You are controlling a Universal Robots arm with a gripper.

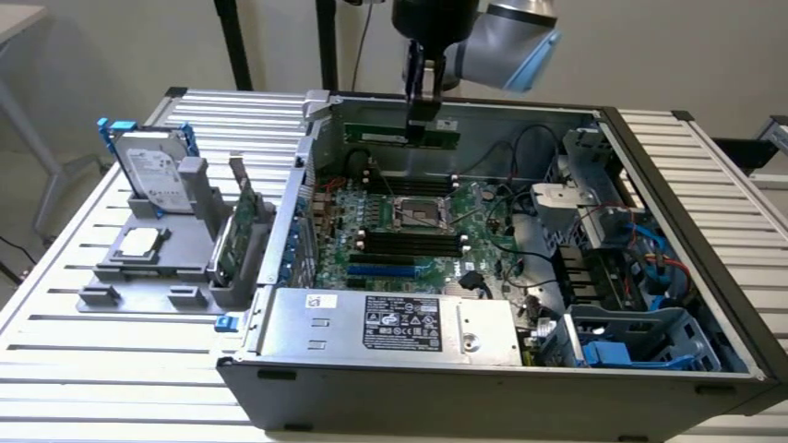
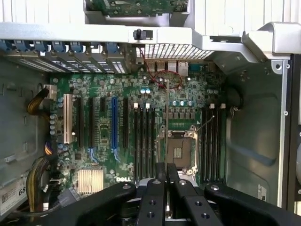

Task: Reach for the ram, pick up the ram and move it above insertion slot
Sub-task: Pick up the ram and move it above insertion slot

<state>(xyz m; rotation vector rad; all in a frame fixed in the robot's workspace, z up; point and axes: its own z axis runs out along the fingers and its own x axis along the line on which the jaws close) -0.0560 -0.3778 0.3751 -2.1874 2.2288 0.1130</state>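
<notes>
The ram (image 1: 391,136), a thin green stick, hangs level over the far side of the open computer case (image 1: 689,231). My gripper (image 1: 423,118) is shut on it from above. In the wrist view the ram (image 2: 167,113) appears edge-on as a thin line running out from between my fingers (image 2: 155,195). That line lies between a bank of black memory slots (image 2: 144,141) and the CPU socket (image 2: 181,151). More memory slots (image 2: 209,141) lie on the other side of the socket. On the motherboard, the memory slots (image 1: 412,242) sit below the ram and nearer the camera.
On the exterior view's left, a grey holder (image 1: 154,268) carries a silver hard drive (image 1: 154,175) and an upright green expansion card (image 1: 240,231). Inside the case are the power supply (image 1: 394,323), black cables (image 1: 530,221) and a blue-tabbed drive cage (image 1: 628,337).
</notes>
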